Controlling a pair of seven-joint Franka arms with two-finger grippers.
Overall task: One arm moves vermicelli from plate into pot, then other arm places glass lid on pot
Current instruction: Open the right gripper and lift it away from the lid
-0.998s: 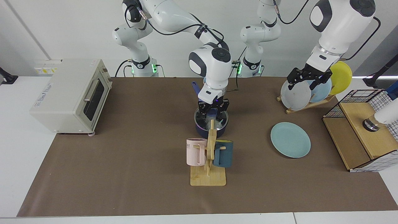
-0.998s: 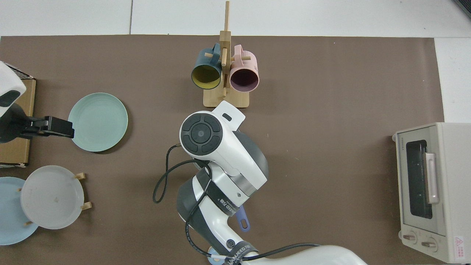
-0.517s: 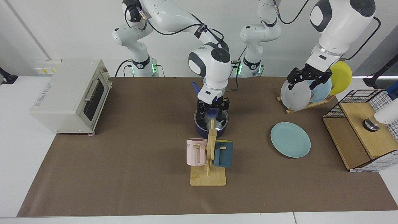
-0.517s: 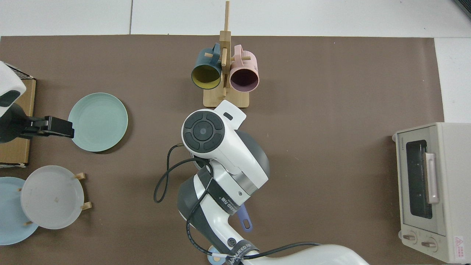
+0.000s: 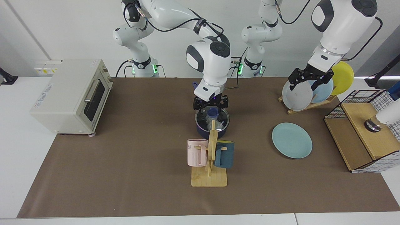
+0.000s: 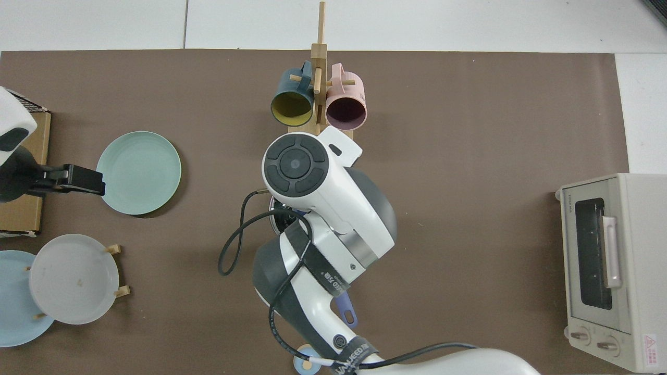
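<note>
The dark navy pot stands mid-table with the glass lid lying on it, blue knob up. A pale tangle of vermicelli shows through the glass. My right gripper hovers open just above the knob, not touching it. In the top view the right arm hides the pot, and only the blue handle sticks out. The teal-green plate lies bare beside it. My left gripper waits open, high over the plate rack.
A wooden mug rack with a pink and a dark teal mug stands right in front of the pot. A rack of grey, blue and yellow plates, a wire-and-wood box and a toaster oven line the sides.
My right gripper has risen off the lid's knob, which now shows below it. The lid stays on the pot. The left arm has not moved.
</note>
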